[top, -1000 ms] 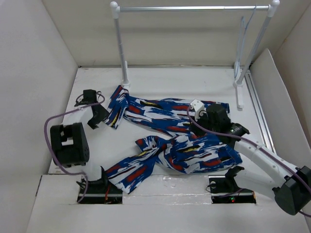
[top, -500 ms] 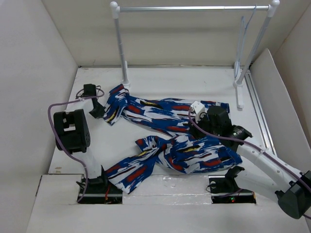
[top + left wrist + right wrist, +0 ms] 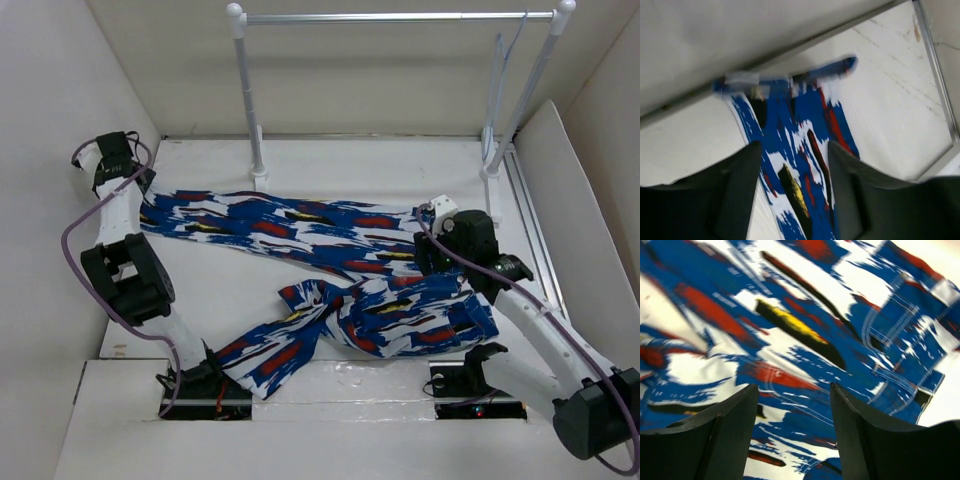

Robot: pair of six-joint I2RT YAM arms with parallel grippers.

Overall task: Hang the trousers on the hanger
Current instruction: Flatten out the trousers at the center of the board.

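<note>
The trousers (image 3: pixel 330 240) lie flat on the white floor, one leg stretched out to the far left and the other bent toward the near left. The hanger (image 3: pixel 497 90) hangs edge-on at the right end of the rail. My left gripper (image 3: pixel 135 185) is by the far left wall over the stretched leg's cuff. In the left wrist view its jaws (image 3: pixel 792 145) stand apart with the cloth (image 3: pixel 800 130) lying between them. My right gripper (image 3: pixel 425 250) is over the waist end, and its jaws (image 3: pixel 792 387) are open over the cloth (image 3: pixel 805 330).
A white-posted rail rack (image 3: pixel 400 17) stands at the back, its posts on the floor at the left (image 3: pixel 250 110) and right (image 3: pixel 530 90). White walls close in on the left, back and right. A raised ledge (image 3: pixel 340 385) runs along the near edge.
My left arm swung out to the far left corner, and the upper trouser leg, bunched before, now lies pulled straight to the left. My right gripper shifted slightly right.
</note>
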